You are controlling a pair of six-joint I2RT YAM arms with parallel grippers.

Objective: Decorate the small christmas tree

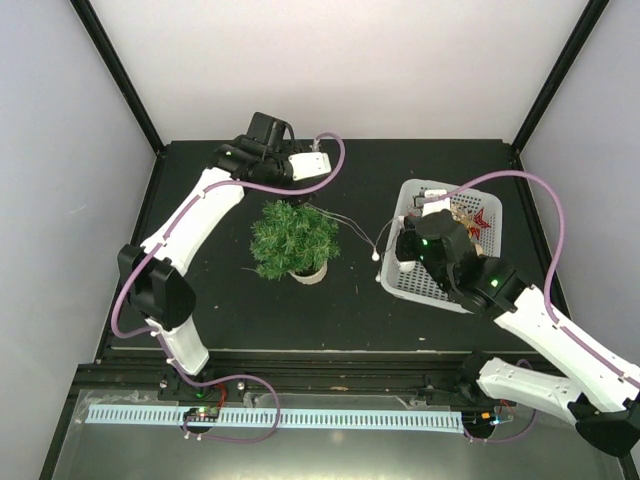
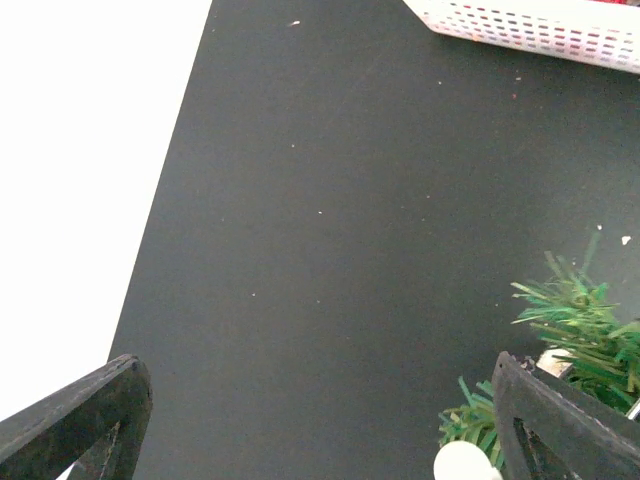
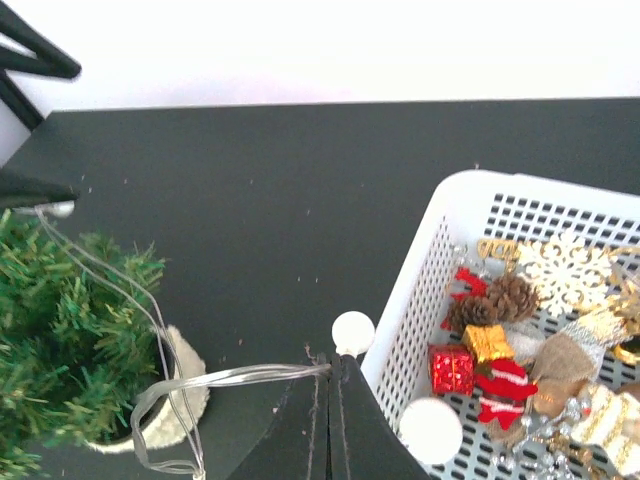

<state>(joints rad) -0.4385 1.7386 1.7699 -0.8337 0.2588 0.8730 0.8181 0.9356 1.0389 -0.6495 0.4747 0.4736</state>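
Clamped on the light string (image 3: 240, 375), the right hand (image 3: 328, 365) should drape it loosely over the small christmas tree (image 1: 293, 238); the jaws of the left hand (image 2: 318, 365) stand apart.

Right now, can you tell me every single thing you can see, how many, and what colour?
small christmas tree: one, dark green, middle of the table
pot: one, white, under the tree
light string: one, clear wire with round white bulbs, from the tree to the right claw
basket: one, white mesh, right of the tree
pine cones: two, brown, in the basket
gift boxes: two, one red and one gold, in the basket
snowflake: one, cream, in the basket
other ornaments: red, silver, tan, in the basket, too jumbled to count
table: one, black
left claw: black, open, empty, beyond the tree
right claw: black, shut on the light string, by the basket's left wall
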